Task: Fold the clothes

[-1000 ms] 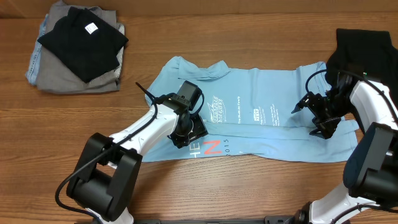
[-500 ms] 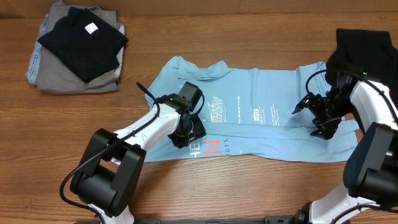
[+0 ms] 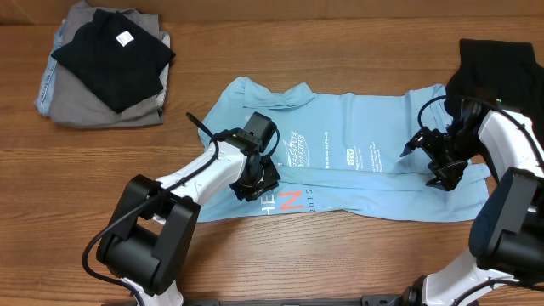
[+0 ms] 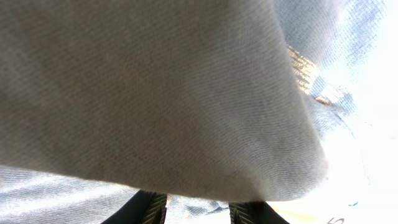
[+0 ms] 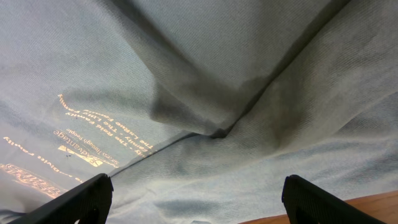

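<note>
- One bench (image 3: 340, 42), of wood, carries everything.
- One light blue T-shirt (image 3: 374, 170) lies flat, lengthwise along the near edge of the bench and about midway between the left and right edges. Its collar points to the left edge. A long strip on the near side shows coral-red letters (image 3: 290, 201), so that strip looks already turned over, and the fold seems partly done.
- Two arms work on it. The left arm (image 3: 195, 183) reaches in from the near edge to the collar end, and the right arm (image 3: 510, 144) to the hem end. One at each end probably lets them lift a long edge together.
- One stack of folded clothes (image 3: 102, 68) sits at the far left corner, grey below and black on top, likely finished pieces set aside.
- One dark garment (image 3: 501, 64) lies bunched at the far right corner, perhaps waiting its turn.
- The left fingers (image 4: 146, 210) are down in the shirt with a cloth fold draped over them. I cannot tell whether they hold it.
- The right fingers (image 5: 81, 199) stand wide above a crease in the shirt, holding nothing.
- One block of small white print (image 3: 353, 159) faces up near the shirt's middle.
</note>
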### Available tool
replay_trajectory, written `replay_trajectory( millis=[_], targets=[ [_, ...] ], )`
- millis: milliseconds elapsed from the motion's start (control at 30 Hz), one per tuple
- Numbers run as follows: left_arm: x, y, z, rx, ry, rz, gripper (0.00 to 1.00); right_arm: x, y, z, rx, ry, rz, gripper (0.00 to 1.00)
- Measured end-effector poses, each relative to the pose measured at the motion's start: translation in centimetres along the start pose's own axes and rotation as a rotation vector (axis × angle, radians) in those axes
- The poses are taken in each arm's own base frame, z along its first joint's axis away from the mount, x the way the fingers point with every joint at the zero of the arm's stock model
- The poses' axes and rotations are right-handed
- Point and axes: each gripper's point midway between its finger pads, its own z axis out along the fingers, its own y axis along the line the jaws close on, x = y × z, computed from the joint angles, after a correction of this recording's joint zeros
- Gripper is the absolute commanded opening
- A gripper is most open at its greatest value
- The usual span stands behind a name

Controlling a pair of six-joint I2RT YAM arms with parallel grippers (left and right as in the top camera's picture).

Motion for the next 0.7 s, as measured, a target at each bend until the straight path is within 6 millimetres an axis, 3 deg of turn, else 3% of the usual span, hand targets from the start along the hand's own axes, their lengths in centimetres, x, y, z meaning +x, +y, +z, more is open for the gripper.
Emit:
replay_trajectory(
  millis=[300,533,700],
  targets=[
    [0.21,0.29,0.0,-0.012,0.009,-0.003,0.36,-0.01,0.0,0.0,0.0,0.0,0.0,0.91],
    [0.25,0.48,-0.01,-0.02,0.009,-0.002,0.27,0.01,0.0,0.0,0.0,0.0,0.0,0.92],
    [0.33,0.57,-0.1,-0.031,0.017,0.005,0.27,0.01,0.0,0.0,0.0,0.0,0.0,0.92]
  ],
)
